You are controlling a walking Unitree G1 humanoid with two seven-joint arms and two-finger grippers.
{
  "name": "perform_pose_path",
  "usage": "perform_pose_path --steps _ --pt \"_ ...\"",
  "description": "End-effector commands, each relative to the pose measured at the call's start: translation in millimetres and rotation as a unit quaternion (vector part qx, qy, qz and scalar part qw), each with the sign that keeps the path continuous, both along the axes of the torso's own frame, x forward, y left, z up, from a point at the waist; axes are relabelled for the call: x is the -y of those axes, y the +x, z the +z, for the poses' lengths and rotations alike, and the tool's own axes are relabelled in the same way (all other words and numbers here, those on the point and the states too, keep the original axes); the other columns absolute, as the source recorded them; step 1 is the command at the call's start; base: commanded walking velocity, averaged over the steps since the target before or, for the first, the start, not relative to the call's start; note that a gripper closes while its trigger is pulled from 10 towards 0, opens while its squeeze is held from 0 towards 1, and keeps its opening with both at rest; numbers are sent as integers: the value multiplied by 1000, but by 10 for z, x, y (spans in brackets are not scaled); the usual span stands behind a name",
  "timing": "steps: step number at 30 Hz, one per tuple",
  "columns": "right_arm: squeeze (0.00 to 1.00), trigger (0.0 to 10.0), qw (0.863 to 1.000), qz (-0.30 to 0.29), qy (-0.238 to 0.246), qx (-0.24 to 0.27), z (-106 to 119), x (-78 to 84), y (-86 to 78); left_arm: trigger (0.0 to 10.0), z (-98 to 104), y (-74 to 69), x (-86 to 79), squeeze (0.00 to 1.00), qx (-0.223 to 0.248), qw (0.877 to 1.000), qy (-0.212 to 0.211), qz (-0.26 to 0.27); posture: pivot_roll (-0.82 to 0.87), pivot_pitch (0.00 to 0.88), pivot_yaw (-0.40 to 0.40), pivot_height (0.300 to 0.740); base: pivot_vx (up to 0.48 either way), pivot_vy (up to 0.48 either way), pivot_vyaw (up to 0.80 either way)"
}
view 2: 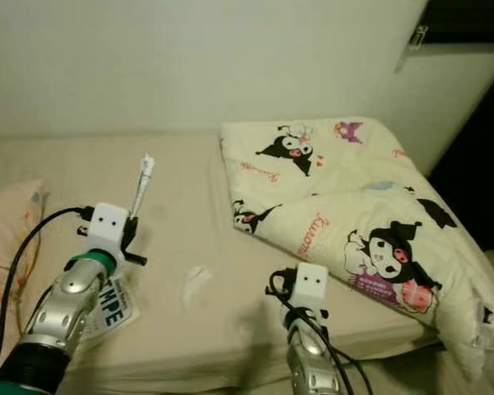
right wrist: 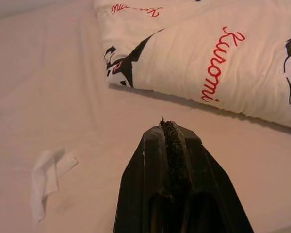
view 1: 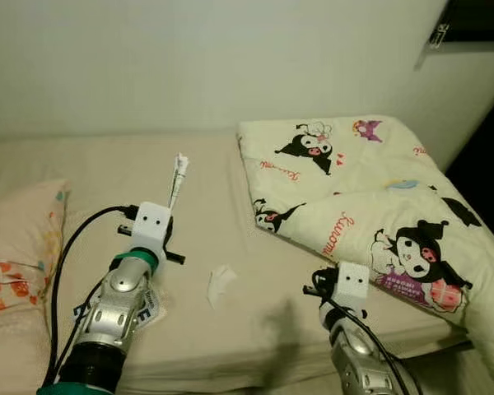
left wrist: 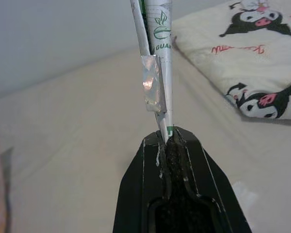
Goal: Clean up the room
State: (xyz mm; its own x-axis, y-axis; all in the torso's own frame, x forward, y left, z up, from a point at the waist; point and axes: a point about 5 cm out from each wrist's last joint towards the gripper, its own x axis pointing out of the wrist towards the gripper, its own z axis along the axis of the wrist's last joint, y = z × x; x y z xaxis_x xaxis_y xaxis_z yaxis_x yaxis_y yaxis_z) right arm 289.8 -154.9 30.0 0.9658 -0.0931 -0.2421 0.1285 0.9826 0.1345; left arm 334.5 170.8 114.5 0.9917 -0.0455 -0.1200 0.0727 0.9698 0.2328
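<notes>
Wrapper (left wrist: pixel 157 58) pinched in left hand (left wrist: pixel 169 138); right hand (right wrist: pixel 169 127) closed empty; one tissue (view 1: pixel 221 284).

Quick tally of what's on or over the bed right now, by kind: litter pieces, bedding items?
Litter: 3 (wrapper pinched in the left hand, crumpled tissue and printed white packet lying on the mattress)
Bedding: 2 (folded cartoon blanket, pillow)
Total: 5

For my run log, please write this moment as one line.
left gripper: shut on wrapper, raised over bed | right gripper: shut, empty, raised near folded blanket | white tissue: lying on bed
</notes>
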Motion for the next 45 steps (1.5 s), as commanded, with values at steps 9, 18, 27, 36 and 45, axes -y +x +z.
perform_pose_path --steps 9,18,27,36,45 --pt "0 10000 1000 3 -8 15 129 -42 125 10000 -208 -183 -170 0 -31 998 -34 41 100 0 68 740 0 0 0" --pt "0 10000 998 51 -17 14 151 -218 169 10000 -172 -252 -203 0 -30 998 -44 44 126 0 31 740 0 0 0" --pt "0 10000 999 49 -23 2 114 -190 153 10000 -176 -238 -80 0 -21 1000 -19 11 113 0 7 740 0 0 0" --pt "0 10000 999 40 -24 11 123 -211 99 10000 -161 -233 -68 0 -24 999 -20 9 109 0 42 740 0 0 -711" --pt "0 10000 999 21 -28 5 85 -95 30 10000 -196 -266 -114 0 -27 999 -16 30 98 0 40 740 0 0 -800"
